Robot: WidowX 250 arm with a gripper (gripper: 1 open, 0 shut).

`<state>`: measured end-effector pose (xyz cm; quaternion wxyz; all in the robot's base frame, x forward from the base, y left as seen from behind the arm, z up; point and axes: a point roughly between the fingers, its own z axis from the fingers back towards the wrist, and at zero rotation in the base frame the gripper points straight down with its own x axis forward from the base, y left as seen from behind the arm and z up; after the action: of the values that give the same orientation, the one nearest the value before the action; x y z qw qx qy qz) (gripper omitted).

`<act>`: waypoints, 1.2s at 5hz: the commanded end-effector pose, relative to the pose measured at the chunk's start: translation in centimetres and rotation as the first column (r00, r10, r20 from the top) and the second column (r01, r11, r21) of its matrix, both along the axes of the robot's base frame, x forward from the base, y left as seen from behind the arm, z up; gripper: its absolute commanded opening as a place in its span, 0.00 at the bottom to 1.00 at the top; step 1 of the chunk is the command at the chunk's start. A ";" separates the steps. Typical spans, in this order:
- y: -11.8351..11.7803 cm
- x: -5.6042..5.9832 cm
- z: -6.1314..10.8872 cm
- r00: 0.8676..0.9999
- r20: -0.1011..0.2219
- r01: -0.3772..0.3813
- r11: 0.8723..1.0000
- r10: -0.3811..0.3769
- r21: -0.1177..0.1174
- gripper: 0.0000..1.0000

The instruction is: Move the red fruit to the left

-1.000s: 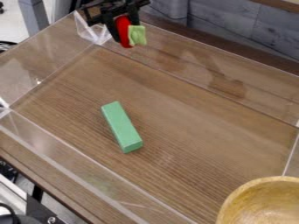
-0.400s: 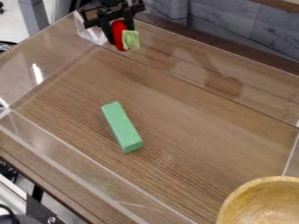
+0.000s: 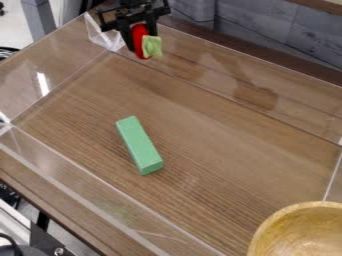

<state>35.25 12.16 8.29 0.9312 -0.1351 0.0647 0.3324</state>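
Note:
The red fruit (image 3: 140,39), small and bright red with a light green leafy top pointing right, hangs at the top of the camera view near the far left corner of the clear-walled tray. My gripper (image 3: 138,32) comes down from the top edge and is shut on the red fruit, its dark fingers on either side of it. Whether the fruit touches the wooden floor I cannot tell. A green rectangular block (image 3: 138,144) lies flat on the wood in the middle left, well apart from the gripper.
A clear plastic wall (image 3: 54,75) rings the wooden surface, with its far left corner right beside the gripper. A yellowish bowl (image 3: 305,232) sits at the bottom right corner. Open wood lies between the green block and the right wall.
The gripper with the red fruit has shifted slightly down in the view. The green block has not moved.

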 end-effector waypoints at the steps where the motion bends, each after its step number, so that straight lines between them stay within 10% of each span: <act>1: -0.9 1.4 2.0 0.998 0.064 0.001 0.999 -0.003 0.032 0.00; 6: -1.0 -0.2 4.3 0.997 0.049 -0.053 0.999 0.053 -0.006 0.00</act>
<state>34.85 11.00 9.33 0.9169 -0.1492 0.0841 0.3605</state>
